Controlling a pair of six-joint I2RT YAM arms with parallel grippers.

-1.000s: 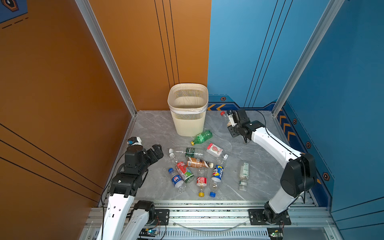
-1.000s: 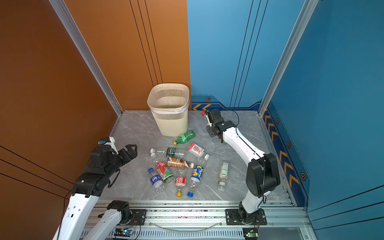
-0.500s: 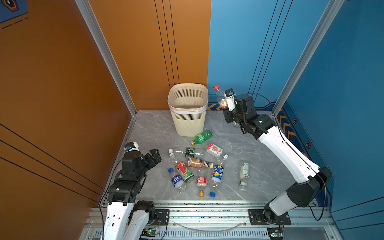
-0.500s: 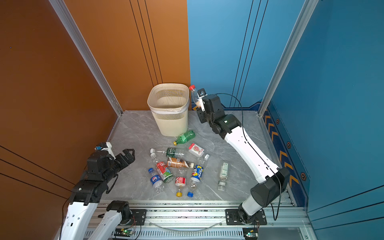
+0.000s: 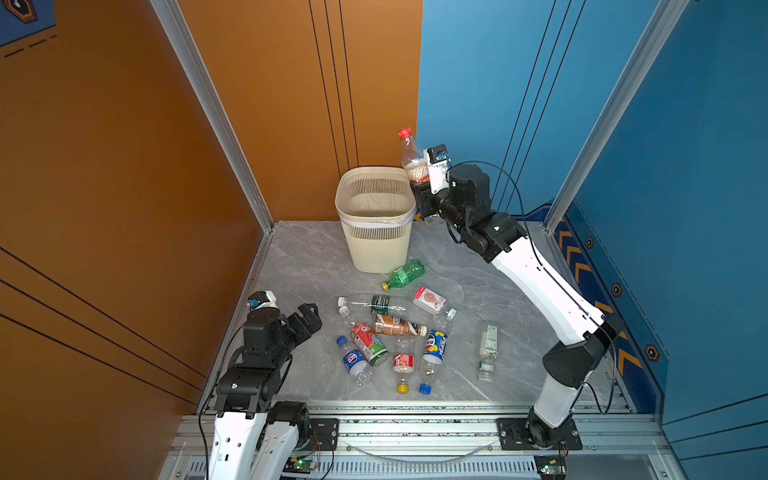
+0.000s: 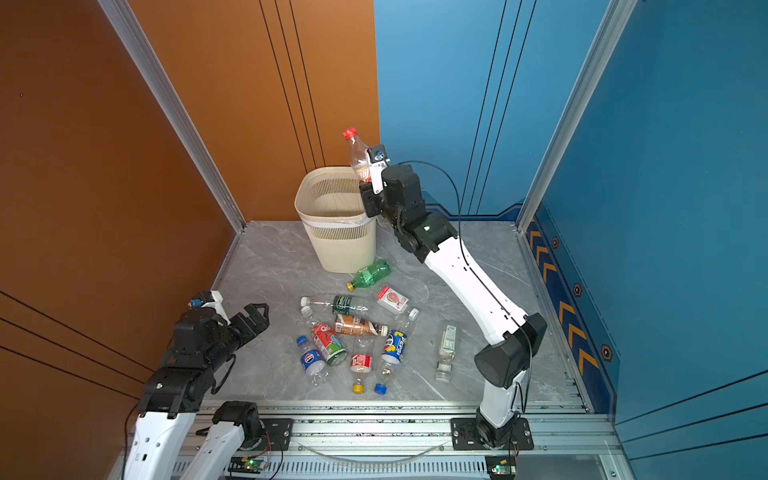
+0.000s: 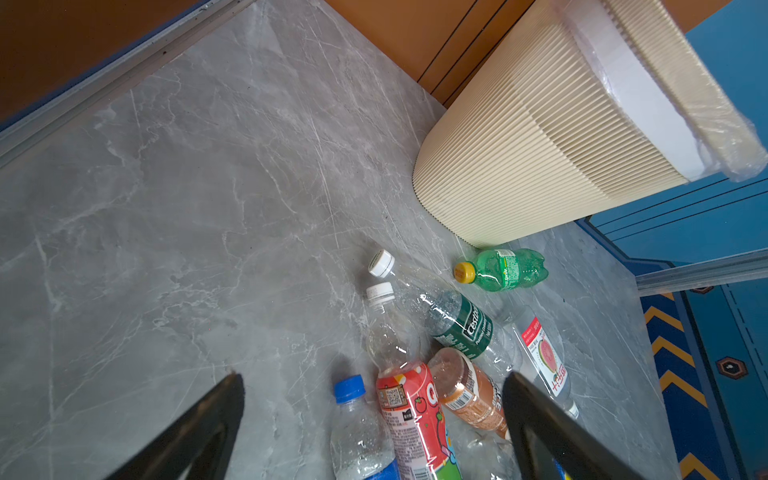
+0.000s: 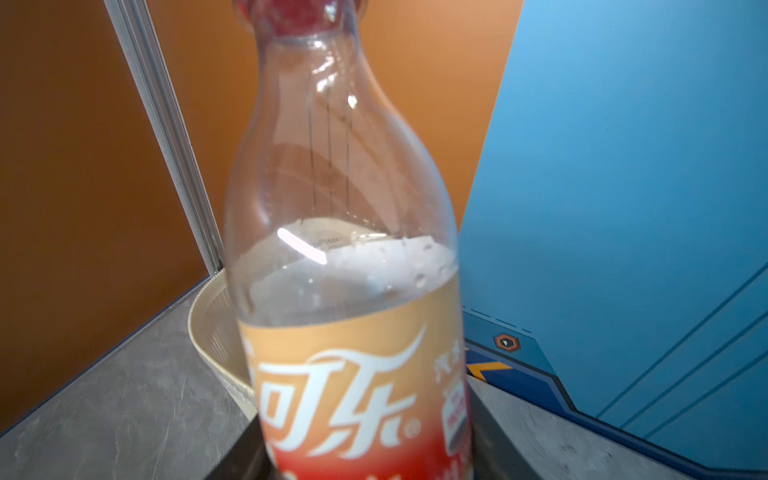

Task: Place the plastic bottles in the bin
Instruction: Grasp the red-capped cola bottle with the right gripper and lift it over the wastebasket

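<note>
Right arm (image 5: 536,282) extended upward from a low elbow, wrist cocked back behind the right end effector (image 5: 417,187), which is clamped on the lower body of a red-capped bottle (image 5: 409,153) standing cap-up above it. Left arm (image 5: 257,374) folded low, forearm behind the left end effector (image 5: 312,316), its jaws spread wide and holding nothing.

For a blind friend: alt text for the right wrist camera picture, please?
A clear, red-capped bottle with an orange label fills the frame, gripped low by the right end effector. Behind: the cream bin's rim, orange and blue walls.
</note>
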